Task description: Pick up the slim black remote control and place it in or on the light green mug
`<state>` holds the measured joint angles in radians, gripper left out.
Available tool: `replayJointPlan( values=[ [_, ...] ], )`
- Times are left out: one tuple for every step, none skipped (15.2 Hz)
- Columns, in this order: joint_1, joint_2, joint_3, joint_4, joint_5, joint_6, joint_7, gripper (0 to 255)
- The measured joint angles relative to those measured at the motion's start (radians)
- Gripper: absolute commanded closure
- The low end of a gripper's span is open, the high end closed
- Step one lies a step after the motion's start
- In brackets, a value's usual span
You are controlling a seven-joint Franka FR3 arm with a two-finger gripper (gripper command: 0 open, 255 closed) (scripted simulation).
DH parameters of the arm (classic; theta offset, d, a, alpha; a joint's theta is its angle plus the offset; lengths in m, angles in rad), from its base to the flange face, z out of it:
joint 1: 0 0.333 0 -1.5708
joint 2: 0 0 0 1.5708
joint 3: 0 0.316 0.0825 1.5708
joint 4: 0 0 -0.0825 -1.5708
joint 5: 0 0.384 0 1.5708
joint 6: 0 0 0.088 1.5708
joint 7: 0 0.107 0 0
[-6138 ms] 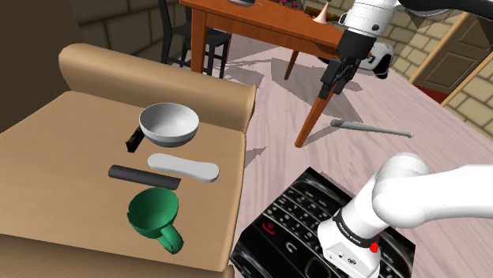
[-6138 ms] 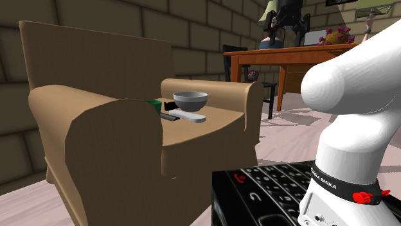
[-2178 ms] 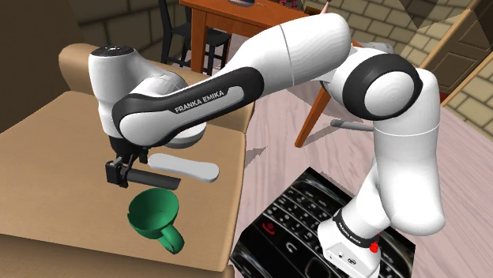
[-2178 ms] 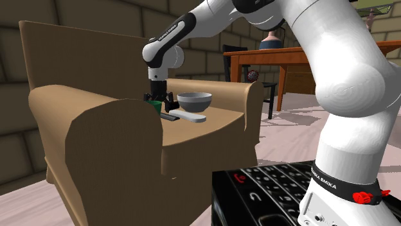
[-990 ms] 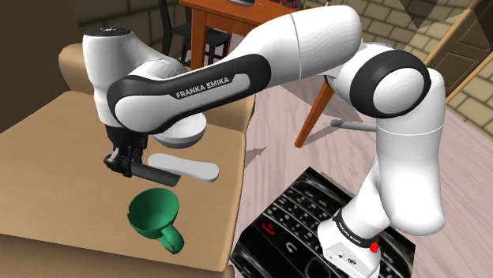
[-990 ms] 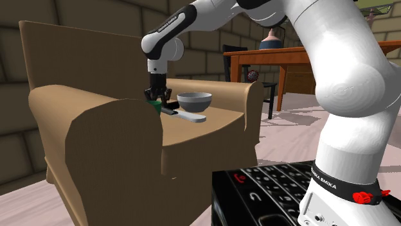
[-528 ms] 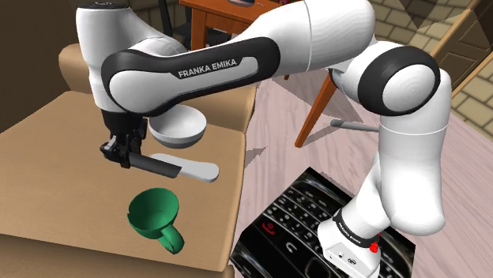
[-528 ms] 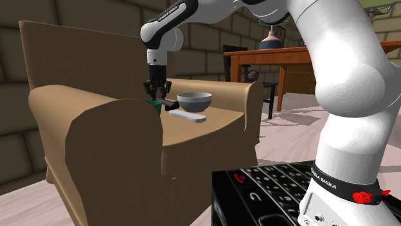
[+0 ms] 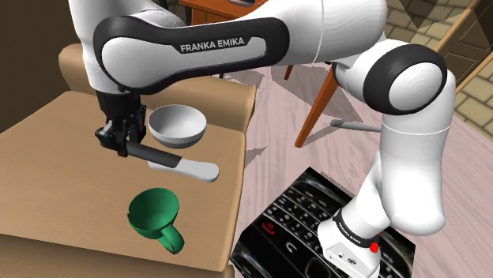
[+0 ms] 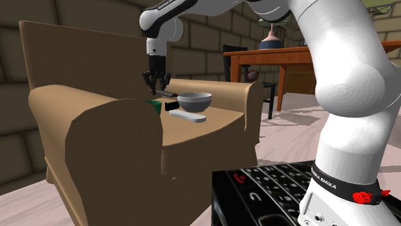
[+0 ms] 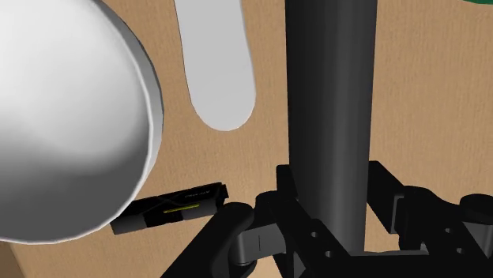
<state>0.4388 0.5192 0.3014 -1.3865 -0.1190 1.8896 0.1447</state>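
This is a room in a home, for sitting and dining: a tan upholstered armchair [image 10: 90, 135] stands on a pale plank floor [image 9: 276, 158]; behind it is a reddish wooden dining table [image 10: 257, 60] with a dark chair [image 10: 268, 90] beside it; stone-block walls [image 10: 199, 38] enclose the room; a brown wooden door [image 9: 462, 47] shows at the shoulder view's upper right.

Shoulder view high over armchair [image 9: 47, 174], second exterior view low beside same armchair, wrist view close above seat [image 11: 419, 118]

Arm [image 9: 213, 47] in a high arch, hand [image 9: 118, 144] downward, fingers [image 11: 229, 231] in a firm clasp.
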Motion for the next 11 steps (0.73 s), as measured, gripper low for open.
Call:
replayJointPlan(
  values=[
    [0.000, -0.003, 0.000, 0.009, 0.001, -0.012, -0.001, 255],
    [0.001, -0.005, 0.001, 0.022, 0.002, -0.027, -0.001, 255],
    [0.004, -0.003, 0.002, 0.039, 0.001, -0.041, 0.000, 255],
    [0.004, -0.004, 0.002, 0.049, 0.002, -0.053, -0.001, 255],
    [0.005, -0.006, 0.002, 0.063, 0.003, -0.068, 0.000, 255],
    [0.005, -0.008, 0.003, 0.072, 0.003, -0.080, -0.001, 255],
    [0.006, -0.010, 0.003, 0.085, 0.004, -0.093, -0.002, 255],
    [0.008, -0.005, 0.003, 0.103, 0.003, -0.107, -0.001, 255],
    [0.007, -0.011, 0.004, 0.107, 0.005, -0.117, -0.002, 255],
    [0.010, -0.007, 0.004, 0.127, 0.004, -0.133, -0.002, 255],
    [0.010, -0.006, 0.004, 0.143, 0.004, -0.148, -0.003, 255]
  ],
)
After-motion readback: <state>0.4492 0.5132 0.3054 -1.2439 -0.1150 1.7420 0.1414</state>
